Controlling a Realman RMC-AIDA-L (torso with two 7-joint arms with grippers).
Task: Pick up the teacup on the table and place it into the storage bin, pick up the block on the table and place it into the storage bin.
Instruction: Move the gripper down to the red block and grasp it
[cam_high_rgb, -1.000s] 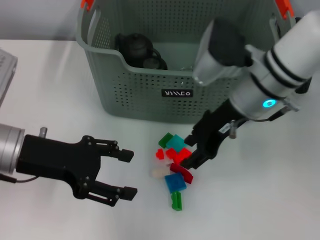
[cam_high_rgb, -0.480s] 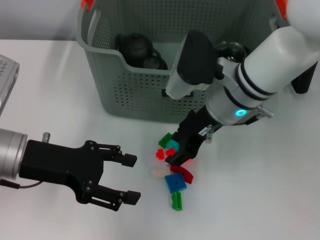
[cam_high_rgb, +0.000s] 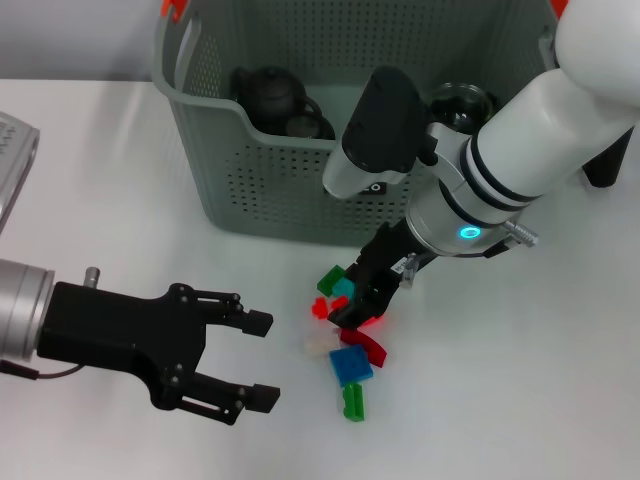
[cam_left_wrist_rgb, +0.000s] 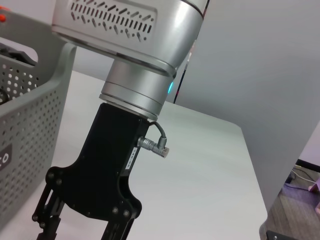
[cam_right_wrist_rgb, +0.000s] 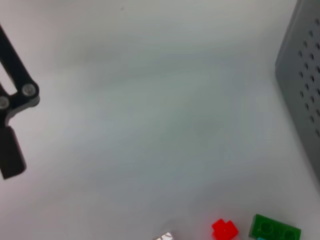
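Observation:
The grey-green storage bin (cam_high_rgb: 290, 190) stands at the back of the white table. Inside it, a small dark teacup (cam_high_rgb: 305, 125) rests beside a black teapot (cam_high_rgb: 268, 90). Another dark round cup (cam_high_rgb: 460, 100) shows behind my right arm. A loose heap of blocks lies in front of the bin: green (cam_high_rgb: 328, 279), cyan (cam_high_rgb: 344, 288), red (cam_high_rgb: 371, 317), blue (cam_high_rgb: 350, 367). My right gripper (cam_high_rgb: 356, 305) reaches down into the heap, its tips on the red block. My left gripper (cam_high_rgb: 258, 358) is open, low over the table to the left of the heap, holding nothing.
More blocks lie at the heap's near edge: a small red one (cam_high_rgb: 320, 308), a pale one (cam_high_rgb: 317, 344) and a green one (cam_high_rgb: 353, 402). The right wrist view shows a red block (cam_right_wrist_rgb: 224, 229), a green block (cam_right_wrist_rgb: 275, 227) and the bin wall (cam_right_wrist_rgb: 305, 75). A grey object (cam_high_rgb: 12, 150) sits at the far left.
My right arm swung left and its gripper came down onto the middle of the block heap. The left gripper shifted only slightly and stayed open.

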